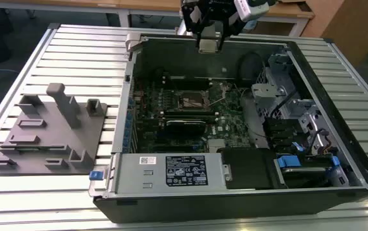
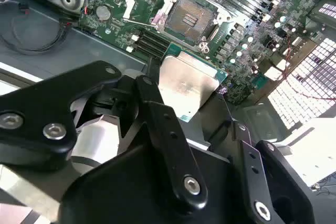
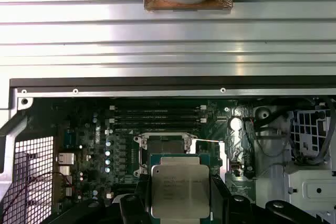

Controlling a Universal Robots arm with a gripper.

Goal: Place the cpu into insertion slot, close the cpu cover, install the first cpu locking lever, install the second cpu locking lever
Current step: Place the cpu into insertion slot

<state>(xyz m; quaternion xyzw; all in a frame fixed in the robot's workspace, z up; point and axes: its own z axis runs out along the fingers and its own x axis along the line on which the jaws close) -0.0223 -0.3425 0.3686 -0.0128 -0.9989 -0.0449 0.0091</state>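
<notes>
The gripper [image 2: 190,98] is part open on the cpu [image 2: 189,83], which is pinched by two opposite edges between the black fingers [image 2: 157,103]. The dull metal top is turned towards the wrist cameras.

In the exterior view the gripper [image 1: 210,45] is seen high over the far wall of the open computer case [image 1: 235,207], with the chip carried beneath it as a pale tile, well clear of everything inside.

The insertion slot [image 1: 195,101] lies lower down, in the middle of the green motherboard [image 1: 229,122], on the side of the gripper towards the case's near wall. It is therefore judged to be both below the chip and offset from it, not directly underneath.

In the first wrist view the slot [image 3: 167,145] is partly covered by the cpu [image 3: 178,190]. Its silver rim is judged roughly square to the chip's edges, so little twist seems to be needed. The dark centre is exposed and nothing is seated in it. Beyond the slot the long black memory slots [image 3: 157,114] run parallel to its rim.

Outside the case, a grey fixture plate [image 1: 49,139] rests on the slatted table [image 1: 81,53] at the exterior view's left.
</notes>
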